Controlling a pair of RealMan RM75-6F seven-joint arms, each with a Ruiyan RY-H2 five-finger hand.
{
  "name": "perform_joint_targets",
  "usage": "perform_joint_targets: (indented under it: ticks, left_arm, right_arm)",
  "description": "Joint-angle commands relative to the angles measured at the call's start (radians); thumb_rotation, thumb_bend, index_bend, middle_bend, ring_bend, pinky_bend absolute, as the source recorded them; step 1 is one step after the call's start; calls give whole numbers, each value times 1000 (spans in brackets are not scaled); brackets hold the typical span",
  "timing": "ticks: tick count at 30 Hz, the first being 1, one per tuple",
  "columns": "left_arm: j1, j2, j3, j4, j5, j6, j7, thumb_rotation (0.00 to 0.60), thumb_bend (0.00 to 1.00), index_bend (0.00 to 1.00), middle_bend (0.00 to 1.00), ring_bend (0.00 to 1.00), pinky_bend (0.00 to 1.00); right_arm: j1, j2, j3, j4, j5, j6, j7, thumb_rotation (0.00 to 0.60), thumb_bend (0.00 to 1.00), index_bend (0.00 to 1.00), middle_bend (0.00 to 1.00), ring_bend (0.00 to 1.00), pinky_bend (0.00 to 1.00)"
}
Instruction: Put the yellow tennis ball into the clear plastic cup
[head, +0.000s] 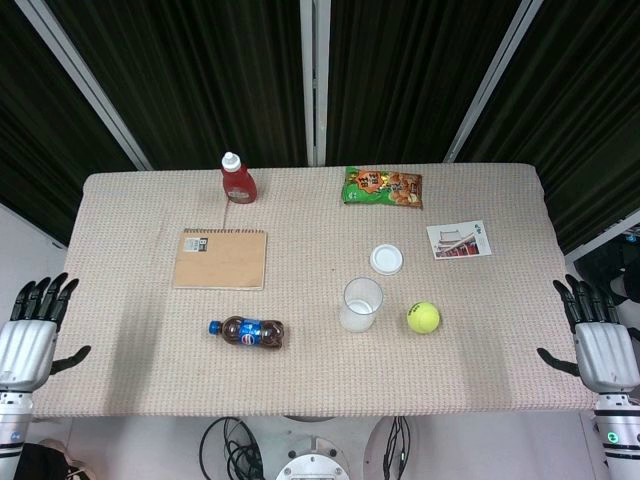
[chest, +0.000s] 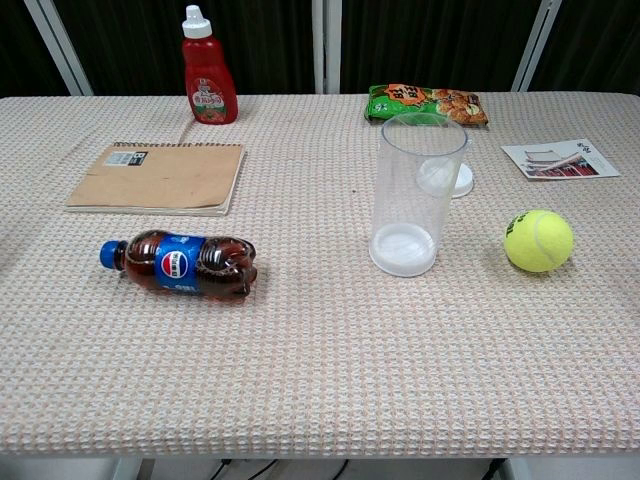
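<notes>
We see a table (head: 150, 370) covered with a beige, waffle-textured cloth that runs to all four edges, and behind it a wall of dark pleated curtains (head: 400, 70) crossed by pale metal struts (head: 313, 80). Below the near edge, black cables (head: 232, 442) hang beside a round grey base.

Our left hand (head: 32, 335) hovers just off the table's left side near the front corner, fingers spread and pointing away from us, holding nothing. Our right hand (head: 597, 335) mirrors it off the right side, also spread wide and bare. Neither shows in the chest view.

The yellow tennis ball (head: 423, 318) rests on the cloth well inward from the right hand, at about the same depth. Just beyond it, further from that hand, the clear plastic cup (head: 361, 304) stands upright with its mouth up; ball and cup are near but apart. A white lid (head: 386, 259) lies flat behind the cup, and a postcard (head: 459, 240) lies further back, nearer the right hand's side.

Inward from the left hand, a small cola bottle (head: 246, 332) lies on its side, blue cap toward that hand. Beyond it sits a brown spiral notebook (head: 221, 259), and further back a red ketchup bottle (head: 238, 179) stands upright. A green snack packet (head: 383, 187) lies near the far edge, roughly midway between the hands.
</notes>
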Motion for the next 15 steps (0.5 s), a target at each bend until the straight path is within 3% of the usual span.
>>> perform_joint_targets:
  ticks: [1, 9, 15]
  left_arm:
    - [3, 2, 1, -2, -2, 2, -6, 600, 122, 0, 0, 0, 10]
    - [6, -4, 10, -10, 14, 7, 12, 600, 122, 0, 0, 0, 8]
    - [5, 10, 8, -28, 16, 9, 14, 600, 122, 0, 0, 0, 8]
  right_arm:
    - [1, 1, -1, -2, -3, 0, -1, 600, 48, 0, 0, 0, 0]
    - [-4, 17, -4, -18, -19, 12, 9, 600, 48, 0, 0, 0, 0]
    - [25, 27, -7, -55, -7, -51, -24, 600, 50, 0, 0, 0, 0]
